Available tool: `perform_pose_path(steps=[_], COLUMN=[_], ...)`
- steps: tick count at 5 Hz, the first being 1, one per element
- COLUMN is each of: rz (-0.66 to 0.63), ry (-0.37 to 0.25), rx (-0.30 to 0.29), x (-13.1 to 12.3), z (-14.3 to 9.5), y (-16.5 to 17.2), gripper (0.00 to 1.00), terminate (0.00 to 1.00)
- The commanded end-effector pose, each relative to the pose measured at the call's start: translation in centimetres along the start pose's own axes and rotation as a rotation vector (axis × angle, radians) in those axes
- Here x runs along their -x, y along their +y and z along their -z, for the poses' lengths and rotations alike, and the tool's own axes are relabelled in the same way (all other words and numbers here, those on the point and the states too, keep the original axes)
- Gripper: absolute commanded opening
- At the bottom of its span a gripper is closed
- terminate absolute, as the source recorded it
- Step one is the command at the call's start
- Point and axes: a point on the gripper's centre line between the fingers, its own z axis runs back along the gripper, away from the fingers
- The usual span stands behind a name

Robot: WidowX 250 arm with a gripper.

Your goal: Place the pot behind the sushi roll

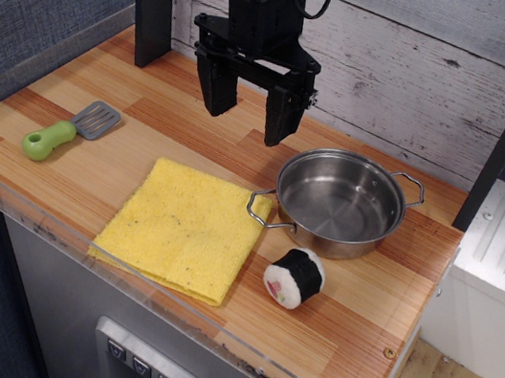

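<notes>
I see my gripper (245, 122) hanging upper centre, jaws spread, holding nothing. Lower right of it, the pot (339, 202) sits on the counter (147, 123); the sushi roll (294, 277) lies just below it, beside the yellow cloth (183, 226).

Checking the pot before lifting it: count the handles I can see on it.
2. One handle sticks out on the pot's left side, over the yellow cloth's edge; the other handle is at the far right, toward the wall.
</notes>
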Motion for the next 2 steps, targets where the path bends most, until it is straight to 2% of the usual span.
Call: perform_pose_path(steps=[1,2], rz=[0.004,0.004], ry=[-0.039,-0.039], rx=[-0.009,-0.009], x=[0.28,0.28], z=[-1.16,-1.16], y=[-0.03,-0.03], gripper=[1.0,1.0], terminate=[0.0,1.0])
